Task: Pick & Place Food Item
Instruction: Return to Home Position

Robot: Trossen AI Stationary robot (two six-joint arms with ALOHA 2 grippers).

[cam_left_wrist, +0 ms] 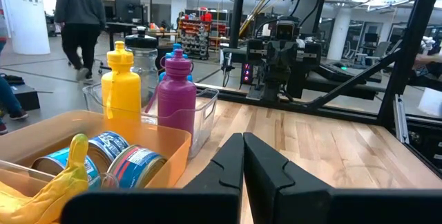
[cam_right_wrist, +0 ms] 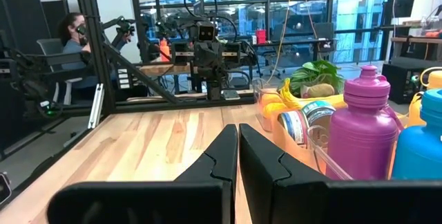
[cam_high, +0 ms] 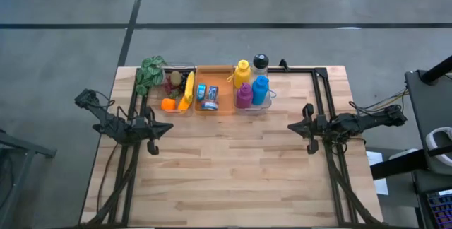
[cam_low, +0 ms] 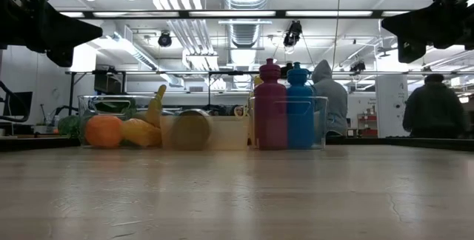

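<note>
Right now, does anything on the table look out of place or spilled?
Nothing is spilled. Only the leafy green seems to lie beside the left bin, not in it; the bottles stand upright.

yellow banana (cam_high: pixel 189 84) & orange fruit (cam_high: pixel 167 104) in left clear bin (cam_high: pixel 178 65), 3 tuna cans (cam_high: pixel 210 98) in orange bin (cam_high: pixel 216 68) beside it

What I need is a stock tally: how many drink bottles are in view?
4, all in the right clear bin: yellow bottle and black-capped bottle at the far side, magenta bottle and blue bottle nearer.
</note>
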